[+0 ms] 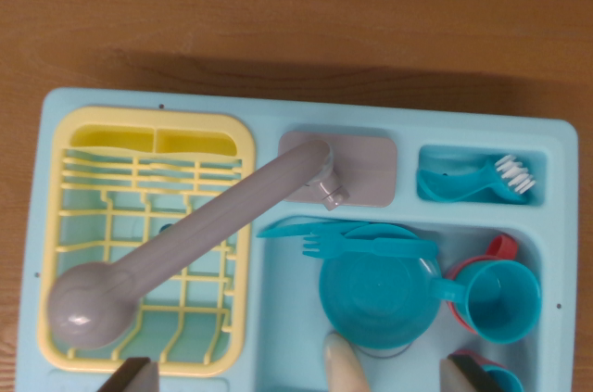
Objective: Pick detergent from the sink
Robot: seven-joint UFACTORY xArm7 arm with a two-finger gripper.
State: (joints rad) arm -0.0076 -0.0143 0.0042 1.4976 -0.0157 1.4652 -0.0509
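Fingertips [134,373] are showing wide apart at the bottom edge, gripping nothing, above the sink [287,318] holding the detergent [345,364].

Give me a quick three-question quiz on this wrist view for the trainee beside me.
1. True or false: the grey faucet reaches out over the yellow dish rack.
2. Where does the brush lie? A) on the dish rack B) in the small compartment at the wrist view's upper right C) on the wooden table
3. Fill in: the second cup showing behind the teal cup is coloured ____.
Key: 1 true; 2 B; 3 red.
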